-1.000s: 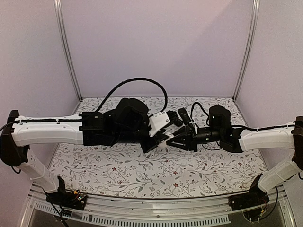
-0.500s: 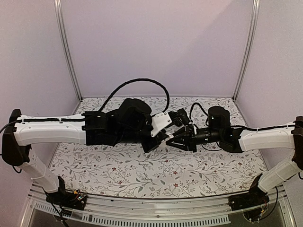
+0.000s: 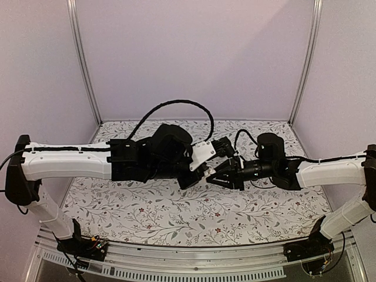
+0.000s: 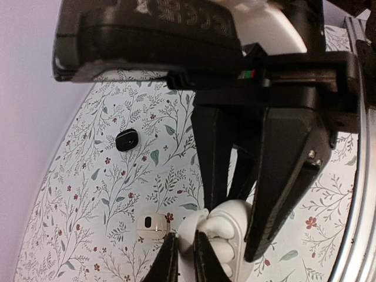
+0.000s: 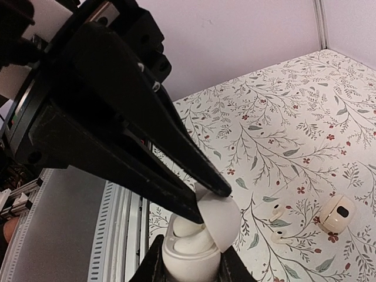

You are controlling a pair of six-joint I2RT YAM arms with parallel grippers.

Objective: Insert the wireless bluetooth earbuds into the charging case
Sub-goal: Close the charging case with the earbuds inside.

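Note:
My right gripper [image 5: 191, 251] is shut on a white charging case [image 5: 189, 263], held above the table in mid-air. Its lid [image 5: 222, 216] stands open. The left gripper [image 4: 185, 239] reaches in from the opposite side, and its two fingertips pinch that lid [image 4: 189, 229], one inside and one outside. Two rounded white shapes sit in the case's wells [image 5: 194, 235]; I cannot tell what they are. Two white earbuds [image 5: 277, 223] lie loose on the floral cloth below. In the top view both grippers meet at the table's middle [image 3: 211, 173].
A small cream case [image 5: 338, 212] lies on the cloth beside the loose earbuds, also seen from the left wrist as the cream case [image 4: 151, 225]. A small black rounded item [image 4: 127, 140] rests farther off. The table's metal front rail [image 5: 123, 223] runs below the held case.
The left arm has shifted right towards the right gripper, and its jaws have narrowed onto the case's lid. The right gripper has kept its hold on the case.

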